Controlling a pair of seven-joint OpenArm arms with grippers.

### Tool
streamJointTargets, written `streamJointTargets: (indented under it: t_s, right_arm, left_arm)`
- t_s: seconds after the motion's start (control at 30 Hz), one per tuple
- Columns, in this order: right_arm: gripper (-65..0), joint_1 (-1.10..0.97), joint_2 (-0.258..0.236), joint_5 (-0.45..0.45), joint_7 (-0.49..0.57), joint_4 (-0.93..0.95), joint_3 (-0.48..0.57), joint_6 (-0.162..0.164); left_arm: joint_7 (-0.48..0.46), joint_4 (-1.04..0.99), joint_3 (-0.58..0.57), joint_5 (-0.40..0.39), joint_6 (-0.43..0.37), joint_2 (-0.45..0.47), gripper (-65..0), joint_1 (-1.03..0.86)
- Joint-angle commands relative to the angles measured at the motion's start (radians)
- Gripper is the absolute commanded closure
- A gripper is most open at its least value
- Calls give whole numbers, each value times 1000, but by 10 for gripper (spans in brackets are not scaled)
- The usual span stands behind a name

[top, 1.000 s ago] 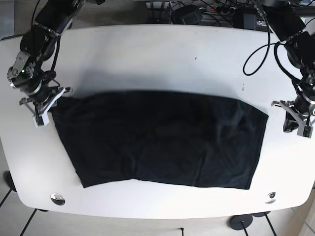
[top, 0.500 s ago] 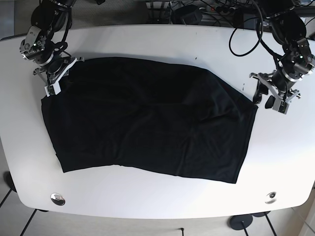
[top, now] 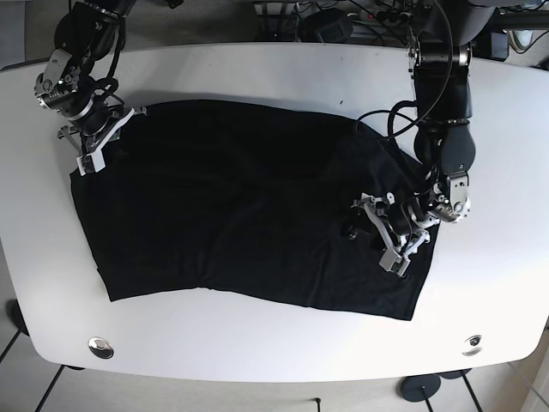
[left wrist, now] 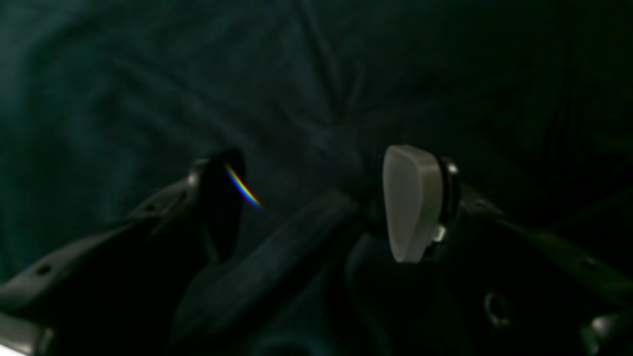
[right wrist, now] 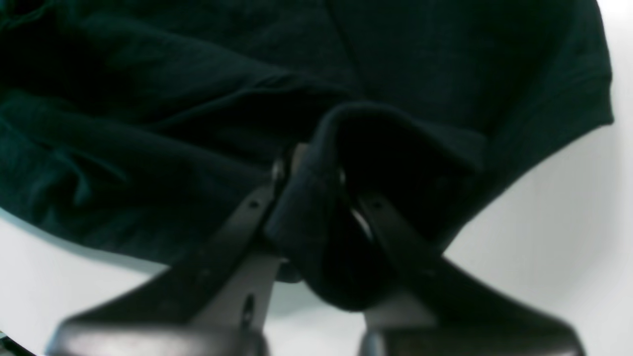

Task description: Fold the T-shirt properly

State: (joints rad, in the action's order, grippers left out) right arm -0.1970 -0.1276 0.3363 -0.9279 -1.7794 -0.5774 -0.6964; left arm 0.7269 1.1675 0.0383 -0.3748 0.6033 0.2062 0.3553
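Observation:
A black T-shirt [top: 249,215] lies spread over the white table [top: 274,77], wrinkled on its right part. At the shirt's far left corner my right gripper [top: 96,148] is shut on the fabric. The right wrist view shows a roll of cloth [right wrist: 316,217] pinched between its fingers [right wrist: 232,232]. My left gripper [top: 382,240] hovers low over the shirt's right part, open. In the left wrist view its pale pad [left wrist: 410,202] and dark finger [left wrist: 217,207] stand wide apart over a ridge of shirt fabric [left wrist: 296,237].
Cables and dark gear [top: 360,17] lie beyond the table's far edge. Two round metal fittings [top: 100,347] [top: 471,345] sit near the front corners. Bare white table borders the shirt on all sides.
My left arm swung in from beside the shirt's right edge to above its right part. The right gripper stayed at the far left corner, still holding cloth.

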Motion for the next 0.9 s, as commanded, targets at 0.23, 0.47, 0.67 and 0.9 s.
streamJointTargets:
  t_s: [0.23, 0.47, 0.67, 0.9]
  right_arm:
    - [-19, 12, 9, 13, 22, -17, -6, -2]
    - [-19, 12, 15, 13, 22, -18, -6, -2]
    - [-19, 12, 15, 13, 22, -21, -6, -2]
    - [-19, 12, 15, 13, 22, -23, -6, -2]
  left_arm:
    - [-19, -34, -24, -10, 8, 22, -414, 21]
    - [15, -25, -24, -11, 95, 85, -372, -25]
    - [46, -25, -22, -11, 95, 112, -225, -25]
    - [-106, 78, 7, -17, 95, 115, -29, -88]
